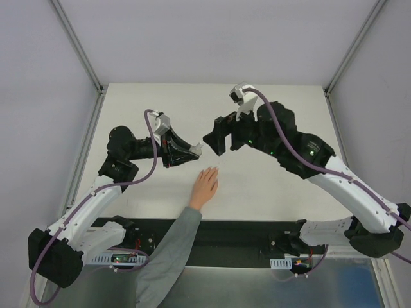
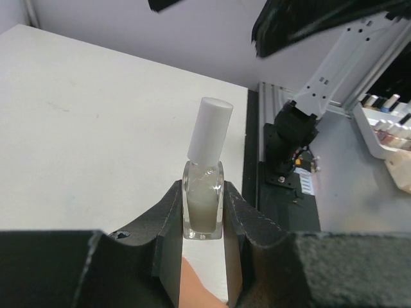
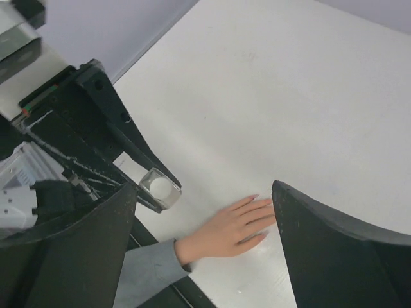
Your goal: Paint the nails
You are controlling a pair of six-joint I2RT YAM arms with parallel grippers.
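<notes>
A pale hand (image 1: 205, 186) in a grey sleeve (image 1: 170, 250) lies flat on the white table, fingers pointing away from the near edge. Its nails (image 1: 212, 171) are tiny at the fingertips; they also show in the right wrist view (image 3: 255, 197). My left gripper (image 1: 193, 153) is shut on a small translucent whitish bottle (image 2: 204, 202) with a white cap (image 2: 210, 128), held upright above and left of the hand. The bottle also shows in the right wrist view (image 3: 159, 187). My right gripper (image 1: 212, 138) is open and empty, hovering above the hand and to the right of the bottle.
The table's near edge has a black strip (image 1: 257, 231) with both arm bases. A rack of small polish bottles (image 2: 385, 122) stands off the table beside the right arm's base (image 2: 292, 135). Metal frame posts (image 1: 77, 45) run along the left and right sides.
</notes>
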